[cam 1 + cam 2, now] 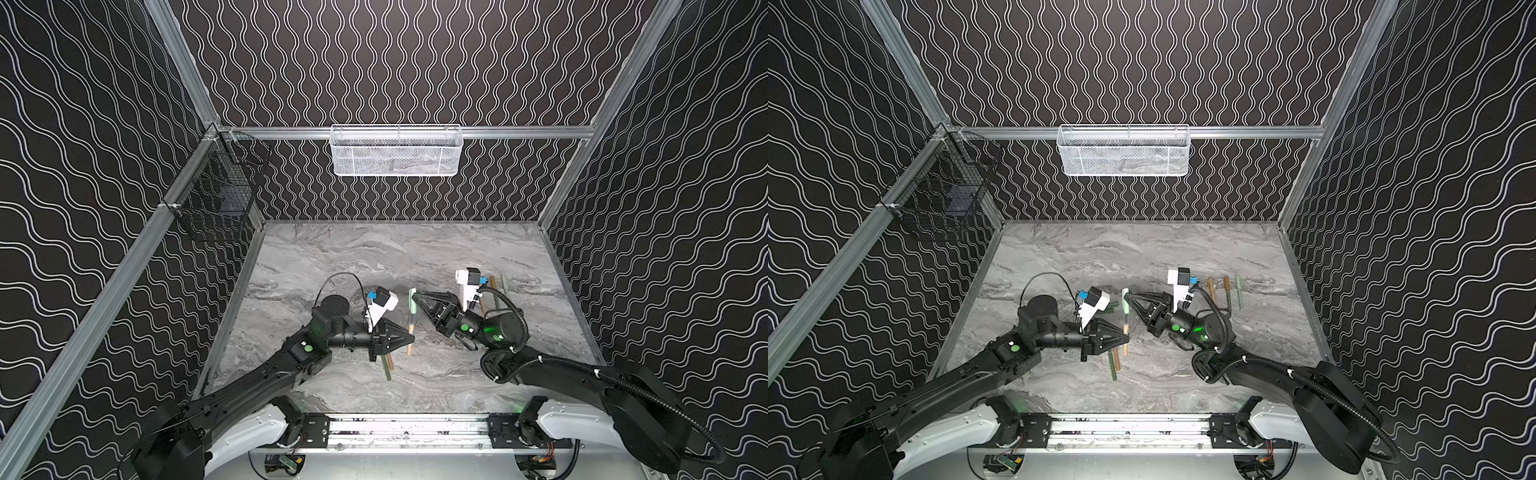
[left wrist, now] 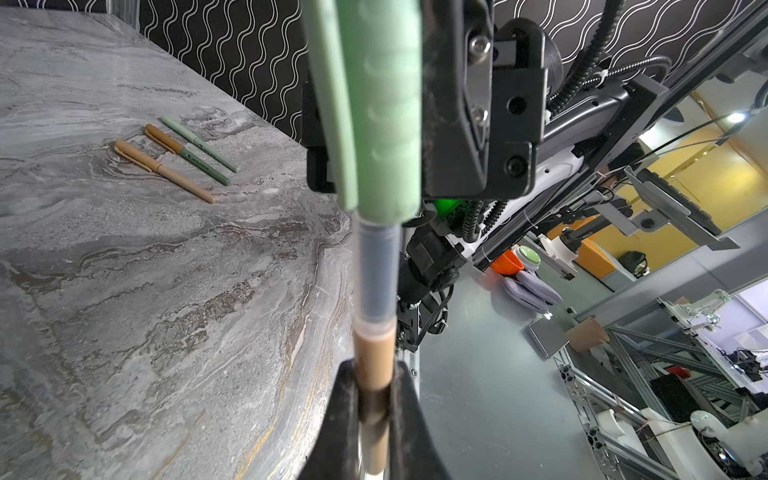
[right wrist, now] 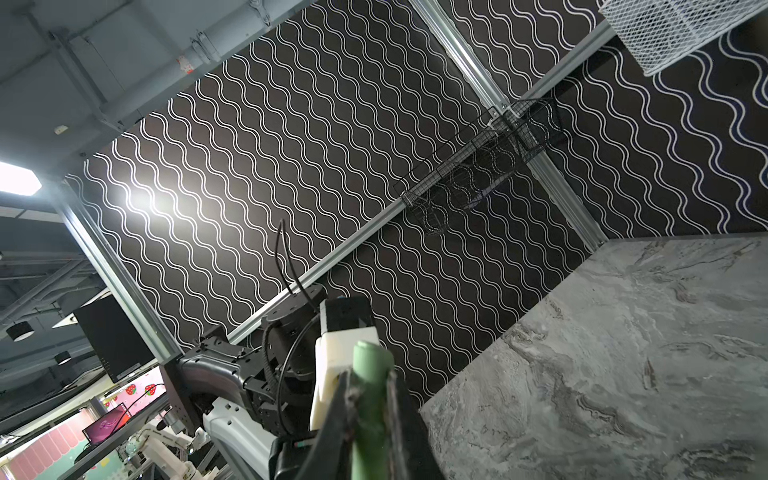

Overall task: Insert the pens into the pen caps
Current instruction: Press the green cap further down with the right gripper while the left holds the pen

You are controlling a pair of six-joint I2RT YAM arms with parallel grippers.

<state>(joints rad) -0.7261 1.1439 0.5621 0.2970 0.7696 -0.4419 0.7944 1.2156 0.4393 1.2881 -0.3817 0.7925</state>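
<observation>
My left gripper [image 1: 410, 340] [image 2: 374, 388] is shut on a tan pen [image 1: 410, 330] [image 1: 1125, 332] [image 2: 374, 357]. The pen's grey front section [image 2: 376, 266] runs into the mouth of a pale green pen cap [image 1: 412, 300] [image 1: 1125, 298] [image 2: 386, 124]. My right gripper [image 1: 415, 296] [image 3: 370, 399] is shut on that cap [image 3: 371, 370] from the right. Pen and cap are in line, held above the table's middle. A stretch of grey section still shows between the cap and the tan barrel.
Three capped pens [image 1: 1212, 289] [image 1: 1227, 291] [image 1: 1239, 291] [image 2: 166, 172] lie side by side behind the right wrist. A dark green pen [image 1: 1112, 366] and an orange one [image 1: 1117, 359] lie under the left gripper. A white mesh basket [image 1: 395, 151] and a black wire basket [image 1: 220, 187] hang on the walls.
</observation>
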